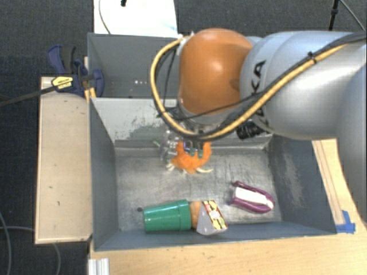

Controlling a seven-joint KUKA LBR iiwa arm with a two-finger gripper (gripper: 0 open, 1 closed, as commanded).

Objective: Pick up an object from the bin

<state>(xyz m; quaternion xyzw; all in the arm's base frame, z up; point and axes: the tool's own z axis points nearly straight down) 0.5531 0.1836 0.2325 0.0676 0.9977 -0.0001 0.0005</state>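
Apparently the pick is only part done. The tool (186, 152) is low in the bin (104, 171), close to the far wall, hanging beneath the arm's round orange cover (211, 67) and its looped cables. Whether the tool is spread or pressed together I cannot tell, because the wrist and cables hide much of it.

Directly under the tool and touching its tip lies a small orange thing (189, 161), lumpy in shape, with a few pale bits sticking out at its edges. It looks to be resting on the bin floor or just at it. I cannot make out whether the tool is pinching it or only standing over it.

Farther from the tool, toward the near wall, a green cup (166, 216) lies on its side. A brownish round thing (196, 209) is tucked against the cup's mouth, and a grey packet with yellow and red print (212, 219) lies just beside that. Off to the view's right of the tool, well apart from it, sits a purple and white thing (252, 198). None of these is near enough to get in the way.

In my judgement the approach and descent are done. What is left is a sure grip on the orange thing and the lift clear of the bin, since nothing yet shows it raised off the floor.
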